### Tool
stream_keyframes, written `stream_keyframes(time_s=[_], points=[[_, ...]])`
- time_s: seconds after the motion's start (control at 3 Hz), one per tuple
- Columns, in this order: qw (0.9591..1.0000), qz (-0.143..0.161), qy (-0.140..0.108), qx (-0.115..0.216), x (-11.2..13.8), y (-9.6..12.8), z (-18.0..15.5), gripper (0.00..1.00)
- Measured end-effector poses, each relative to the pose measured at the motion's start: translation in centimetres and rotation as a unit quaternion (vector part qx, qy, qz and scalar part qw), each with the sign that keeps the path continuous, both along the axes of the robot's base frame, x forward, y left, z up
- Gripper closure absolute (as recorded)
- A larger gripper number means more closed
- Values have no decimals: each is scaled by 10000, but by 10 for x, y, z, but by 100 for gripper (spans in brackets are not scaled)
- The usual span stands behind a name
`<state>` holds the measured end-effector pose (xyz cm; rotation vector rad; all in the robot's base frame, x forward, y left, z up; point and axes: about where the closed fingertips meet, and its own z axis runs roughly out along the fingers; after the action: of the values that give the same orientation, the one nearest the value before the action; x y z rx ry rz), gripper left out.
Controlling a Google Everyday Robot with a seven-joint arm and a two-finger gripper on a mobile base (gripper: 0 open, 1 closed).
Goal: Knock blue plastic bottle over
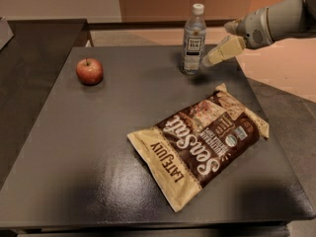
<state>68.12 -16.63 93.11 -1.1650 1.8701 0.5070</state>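
Bottle (193, 41) is the target: gripper (210, 59) hangs just beside it on the side away from the apple (89, 71), tip angled at the label, contact unclear; nothing held, fully open. Sideways approach at label height reads as setup for a grasp, not a push. Bottle stands upright, cap on, near table's (94, 152) far edge. Chip bag (202, 142) lies flat nearer the camera, apple well apart, so both look clear of a fall

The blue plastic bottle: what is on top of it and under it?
A white cap closes the top of the blue plastic bottle. It stands upright on the dark table; the spot under its base is covered. The gripper is close beside it.
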Motion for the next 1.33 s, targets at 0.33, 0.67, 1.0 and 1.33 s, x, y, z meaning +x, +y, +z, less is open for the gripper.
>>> stream_keyframes(time_s=[0.33, 0.67, 1.0, 1.33], points=[[9997, 102, -94, 201, 9, 17, -4, 0], [9989, 203, -153, 391, 20, 29, -4, 0], [9981, 268, -211, 509, 29, 38, -2, 0], [9973, 327, -269, 593, 40, 44, 0, 0]])
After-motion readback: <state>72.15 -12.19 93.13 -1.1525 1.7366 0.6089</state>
